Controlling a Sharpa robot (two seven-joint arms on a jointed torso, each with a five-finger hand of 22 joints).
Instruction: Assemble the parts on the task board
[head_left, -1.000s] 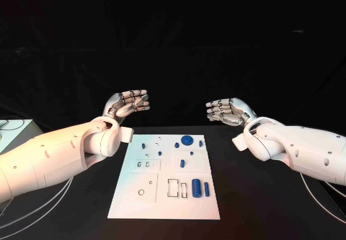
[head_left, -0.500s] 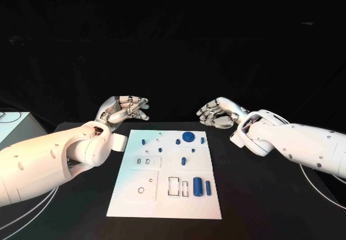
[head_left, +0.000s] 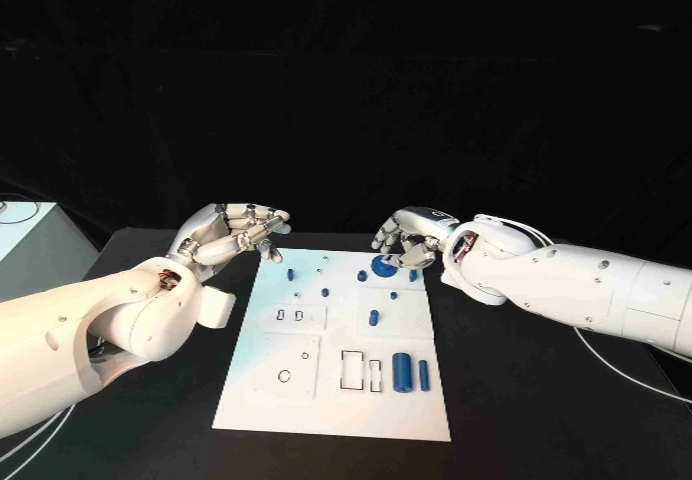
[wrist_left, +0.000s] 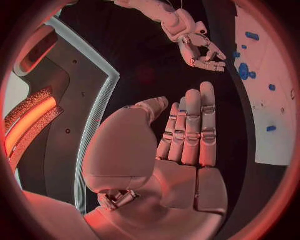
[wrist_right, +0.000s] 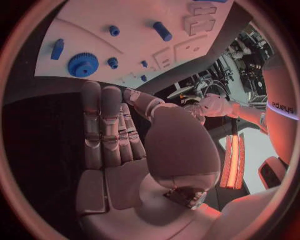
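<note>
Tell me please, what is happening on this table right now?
A robot is about to assemble small blue parts on a white board lying on a black table. Neither hand holds anything. The left hand hovers at the board's far left corner. The right hand hovers near the far edge, just above a round blue gear. Two blue cylinders lie side by side nearer the robot, and other small pieces sit between. Nothing looks picked up yet.

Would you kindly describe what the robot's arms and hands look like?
Both arms are bulky, smooth white shells with small dark screw holes and rounded joints. The left hand and right hand are silver metal with segmented fingers and smooth padded palms. Thin cables loop at the right wrist and trail beneath both arms.
</note>
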